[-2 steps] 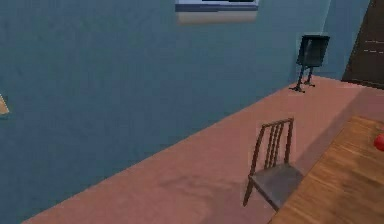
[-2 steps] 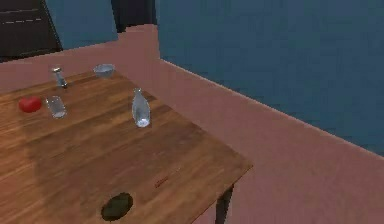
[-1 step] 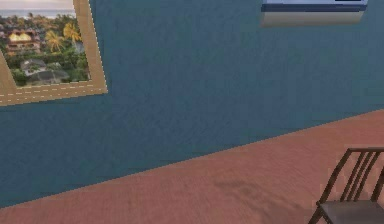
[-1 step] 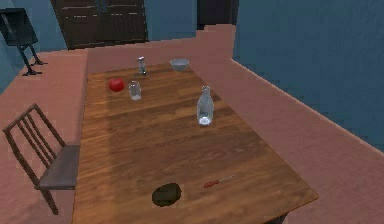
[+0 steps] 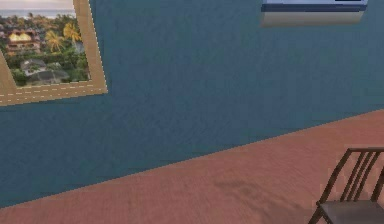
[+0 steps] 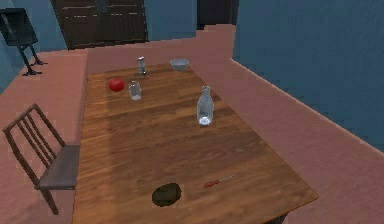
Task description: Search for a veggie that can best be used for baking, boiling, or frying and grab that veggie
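- Broadly, open floor (image 6: 300,120) flanks the table (image 6: 150,140) at 3 o'clock; a chair (image 6: 45,150) stands at its 9 o'clock edge.
- At 12 o'clock, a bowl (image 6: 180,64), contents unclear; a clear bottle (image 6: 205,107) stands upright near centre.
- At the table's 6 o'clock edge lies a dark oval lump (image 6: 167,193), perhaps the veggie; the pincer's state cannot be told.

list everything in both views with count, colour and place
framed picture: 1, wood frame, forward view's upper left
dark chair: 1, brown, forward view's lower right
table: 1, brown, arm side view's middle
side chair: 1, brown, left of table
red ball: 1, red, table's far left
glass: 1, clear, beside ball
shaker: 1, grey, far end
bowl: 1, grey, far end
bottle: 1, clear, table's right
dark lump: 1, brownish, near end
red sliver: 1, red, beside lump
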